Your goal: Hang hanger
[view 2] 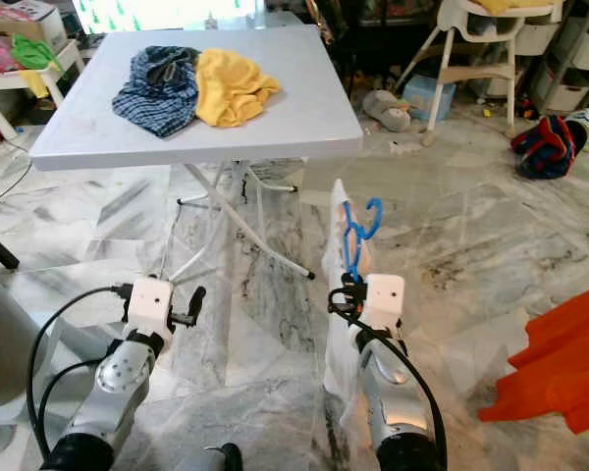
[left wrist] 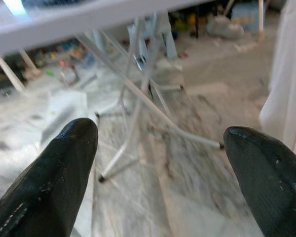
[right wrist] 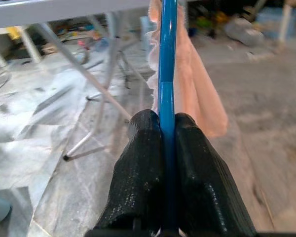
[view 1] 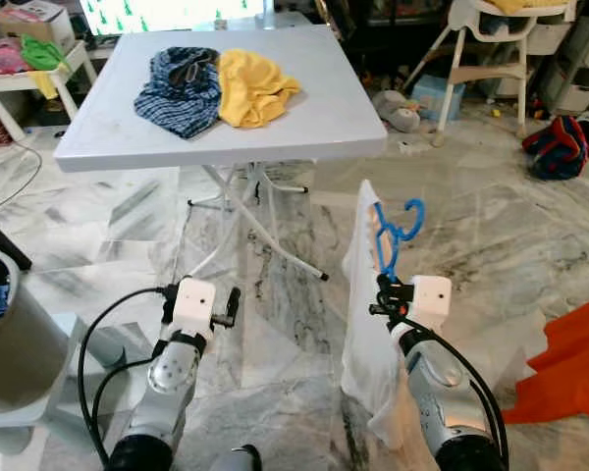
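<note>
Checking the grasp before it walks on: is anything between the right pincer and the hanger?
Nothing visible. The right pincer is shut directly on the blue hanger, whose white garment hangs beside the arm.

clothes [view 1: 214, 85] on table [view 1: 314, 128], high chair [view 1: 491, 49] right

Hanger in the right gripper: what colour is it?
Blue; the hanger shows best in the right wrist view, clamped by the right gripper.

Glossy blue plastic hanger [view 1: 393, 234], polished marble floor [view 1: 471, 235]
</note>
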You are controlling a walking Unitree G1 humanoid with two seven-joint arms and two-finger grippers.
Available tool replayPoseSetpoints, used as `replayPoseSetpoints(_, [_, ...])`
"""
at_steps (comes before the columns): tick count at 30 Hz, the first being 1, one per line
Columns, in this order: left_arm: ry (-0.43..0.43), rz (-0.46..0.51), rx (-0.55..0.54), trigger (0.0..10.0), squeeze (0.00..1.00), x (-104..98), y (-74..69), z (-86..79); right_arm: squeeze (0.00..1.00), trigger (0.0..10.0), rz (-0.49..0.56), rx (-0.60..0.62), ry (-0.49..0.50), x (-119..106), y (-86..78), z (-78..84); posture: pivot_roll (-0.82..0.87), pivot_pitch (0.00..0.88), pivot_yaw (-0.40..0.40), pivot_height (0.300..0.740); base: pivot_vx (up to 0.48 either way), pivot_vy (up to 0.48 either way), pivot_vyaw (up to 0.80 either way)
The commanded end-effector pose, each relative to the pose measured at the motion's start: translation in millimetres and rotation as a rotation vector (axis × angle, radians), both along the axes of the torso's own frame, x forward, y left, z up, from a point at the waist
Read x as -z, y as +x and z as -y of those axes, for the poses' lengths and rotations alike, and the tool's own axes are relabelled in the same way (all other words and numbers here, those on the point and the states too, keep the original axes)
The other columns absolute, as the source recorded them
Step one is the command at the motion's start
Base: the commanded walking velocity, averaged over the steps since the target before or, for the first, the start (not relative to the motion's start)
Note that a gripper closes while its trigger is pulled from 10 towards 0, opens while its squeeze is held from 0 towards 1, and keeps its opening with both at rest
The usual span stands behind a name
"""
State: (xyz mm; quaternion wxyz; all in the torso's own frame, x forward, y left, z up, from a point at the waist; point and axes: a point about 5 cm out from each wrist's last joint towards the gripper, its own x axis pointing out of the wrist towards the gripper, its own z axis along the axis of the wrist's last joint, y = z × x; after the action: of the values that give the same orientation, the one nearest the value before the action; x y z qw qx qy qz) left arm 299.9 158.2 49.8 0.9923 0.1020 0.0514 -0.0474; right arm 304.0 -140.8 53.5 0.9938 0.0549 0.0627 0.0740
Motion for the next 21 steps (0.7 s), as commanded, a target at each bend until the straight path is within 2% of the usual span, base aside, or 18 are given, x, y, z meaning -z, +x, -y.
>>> replayPoseSetpoints(1, [0.009, 0.015, -0.047, 10.0, 0.0, -2.4, 2.2, -10.0, 0.0, 10.0, 0.084, -0.023, -0.01, -17.9, 10.2, -0.7, 0.18, 0.0, -0.033, 0.74, 0.0, 0.0, 0.0])
replayPoseSetpoints(3, [0.005, 0.035, -0.074, 10.0, 0.0, -3.9, 0.0, -16.8, 0.0, 10.0, 0.126, -0.02, -0.016, -25.5, 12.6, 4.5, 0.19, 0.001, -0.037, 0.74, 0.0, 0.0, 0.0])
replayPoseSetpoints(7, [0.001, 0.042, -0.085, 10.0, 0.0, -3.6, -3.3, -19.1, 0.0, 10.0, 0.171, 0.037, -0.026, -32.8, 14.7, 15.6, 0.19, 0.028, -0.04, 0.74, 0.0, 0.0, 0.0])
replayPoseSetpoints(9, [0.002, 0.047, -0.04, 10.0, 0.0, -3.3, -5.4, -15.1, 0.0, 10.0, 0.181, 0.066, -0.062, -33.5, 15.5, 19.3, 0.2, 0.036, -0.045, 0.74, 0.0, 0.0, 0.0])
replayPoseSetpoints(11, [0.001, 0.057, -0.014, 10.0, 0.0, -6.0, -5.2, -12.6, 0.0, 10.0, 0.182, 0.103, -0.048, -35.6, 17.5, 21.7, 0.2, 0.053, -0.051, 0.74, 0.0, 0.0, 0.0])
replayPoseSetpoints(15, [-0.038, 0.091, 0.027, 10.0, 0.0, -13.9, -4.6, -8.2, 0.0, 10.0, 0.177, 0.096, -0.049, -34.6, 18.8, 14.8, 0.2, 0.079, -0.032, 0.74, 0.0, 0.0, 0.0])
replayPoseSetpoints(21, [-0.039, 0.093, 0.046, 10.0, 0.0, -16.5, -4.3, -4.9, 0.0, 10.0, 0.169, 0.11, -0.028, -30.7, 15.7, 10.0, 0.19, 0.113, -0.018, 0.74, 0.0, 0.0, 0.0])
